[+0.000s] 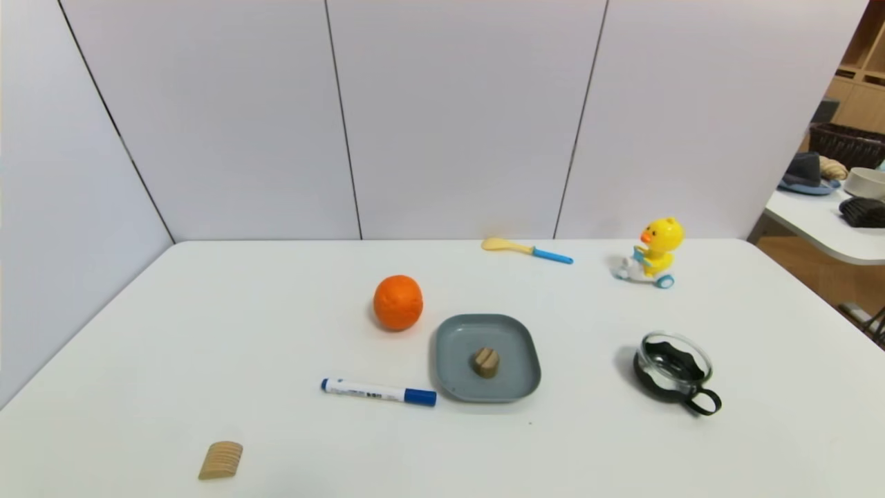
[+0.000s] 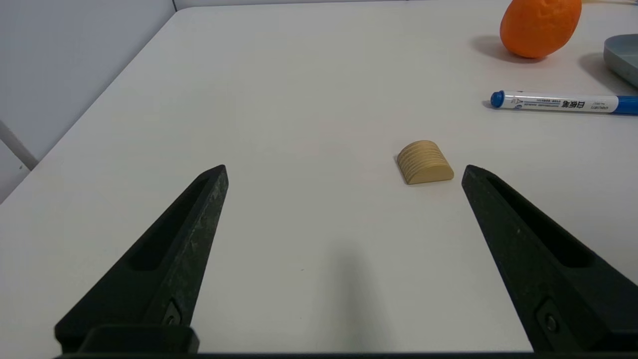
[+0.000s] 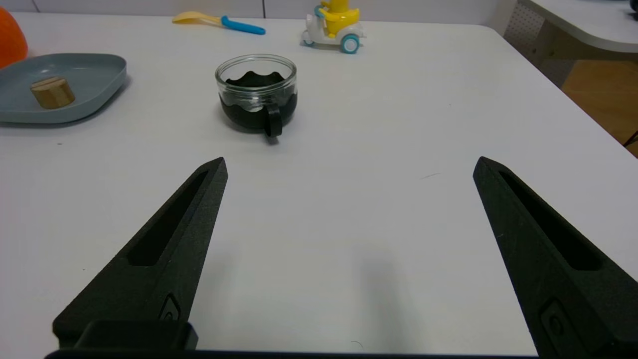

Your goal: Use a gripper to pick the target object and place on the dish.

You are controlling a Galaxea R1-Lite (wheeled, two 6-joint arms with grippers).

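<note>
Jaws spread wide and empty, the left gripper (image 2: 344,172) hangs over the white table (image 1: 207,332) near a ridged wooden block (image 1: 221,460). Further right, the target object (image 1: 486,362) sits on the dish (image 1: 456,339). The right gripper (image 3: 349,167), likewise splayed and empty, hangs near the glass cup (image 1: 674,370).

Grey-blue dish (image 1: 456,339), tan striped cylinder (image 1: 486,362)

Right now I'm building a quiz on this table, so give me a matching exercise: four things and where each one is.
Things:
1. wooden cylinder
2. marker
3. duck toy
4. ridged block

Places:
A. far right, near the wall
B. on the dish
C. near left corner of the table
D. just left of the dish

Pairs: 1-B, 2-D, 3-A, 4-C
</note>
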